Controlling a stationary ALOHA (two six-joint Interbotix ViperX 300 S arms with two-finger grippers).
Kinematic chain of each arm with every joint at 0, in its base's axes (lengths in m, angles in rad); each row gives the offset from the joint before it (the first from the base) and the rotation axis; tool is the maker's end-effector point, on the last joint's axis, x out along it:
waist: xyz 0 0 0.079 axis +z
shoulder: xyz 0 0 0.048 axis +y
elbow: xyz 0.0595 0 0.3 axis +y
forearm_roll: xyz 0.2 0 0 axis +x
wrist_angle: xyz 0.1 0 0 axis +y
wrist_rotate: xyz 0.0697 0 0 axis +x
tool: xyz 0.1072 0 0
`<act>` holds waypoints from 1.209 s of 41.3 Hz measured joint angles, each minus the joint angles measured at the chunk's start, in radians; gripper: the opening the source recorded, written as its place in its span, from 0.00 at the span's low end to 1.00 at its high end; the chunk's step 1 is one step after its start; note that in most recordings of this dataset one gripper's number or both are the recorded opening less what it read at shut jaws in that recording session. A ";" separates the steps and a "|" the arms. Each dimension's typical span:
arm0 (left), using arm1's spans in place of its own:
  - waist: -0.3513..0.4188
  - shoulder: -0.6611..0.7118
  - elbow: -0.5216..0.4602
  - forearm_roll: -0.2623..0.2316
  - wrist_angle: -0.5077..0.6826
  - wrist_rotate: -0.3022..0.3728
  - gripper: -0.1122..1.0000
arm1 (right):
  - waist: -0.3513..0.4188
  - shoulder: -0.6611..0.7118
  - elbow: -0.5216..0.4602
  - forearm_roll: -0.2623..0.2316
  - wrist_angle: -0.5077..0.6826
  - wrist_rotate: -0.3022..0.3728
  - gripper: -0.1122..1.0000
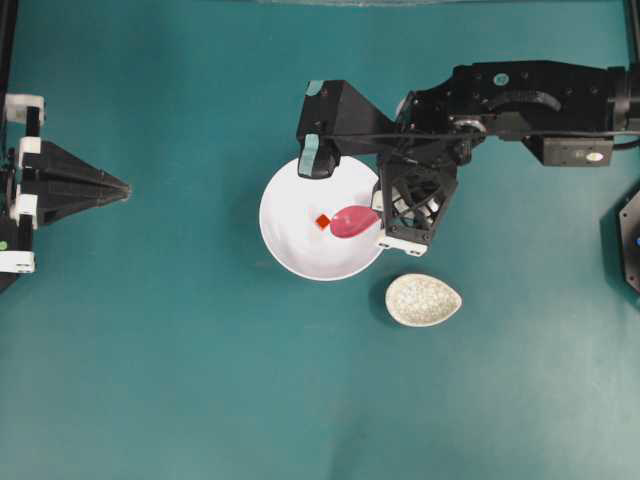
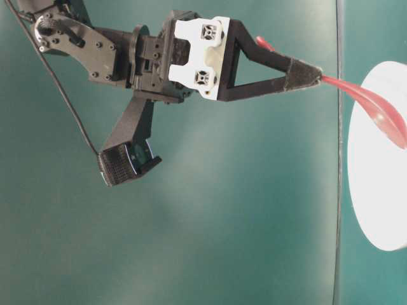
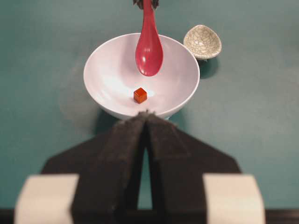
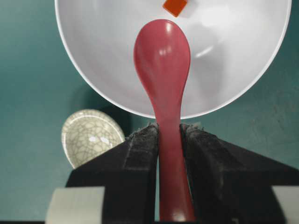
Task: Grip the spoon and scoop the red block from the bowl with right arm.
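Just beyond spoon [image 4: 162,60]: red block [image 4: 175,6]

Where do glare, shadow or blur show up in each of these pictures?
Table-level view: the bowl is blown out to flat white. Left wrist view: the small dish casts a dark shadow. Right wrist view: the spoon carries bright highlights; the near pincer looks soft.

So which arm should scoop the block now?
Right. Its pincer already grips the spoon over the bowl, beside the red block; the left pincer sits shut, apart.
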State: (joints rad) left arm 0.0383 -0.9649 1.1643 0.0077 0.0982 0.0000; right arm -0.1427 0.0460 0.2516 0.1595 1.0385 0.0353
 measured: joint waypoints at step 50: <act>0.000 0.002 0.002 0.000 0.002 0.006 0.10 | -0.005 0.135 -0.049 -0.020 -0.167 0.005 0.32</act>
State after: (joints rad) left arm 0.0383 -0.9633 1.1658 0.0077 0.0997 0.0061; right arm -0.1473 0.1810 0.2025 0.1396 0.8713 0.0399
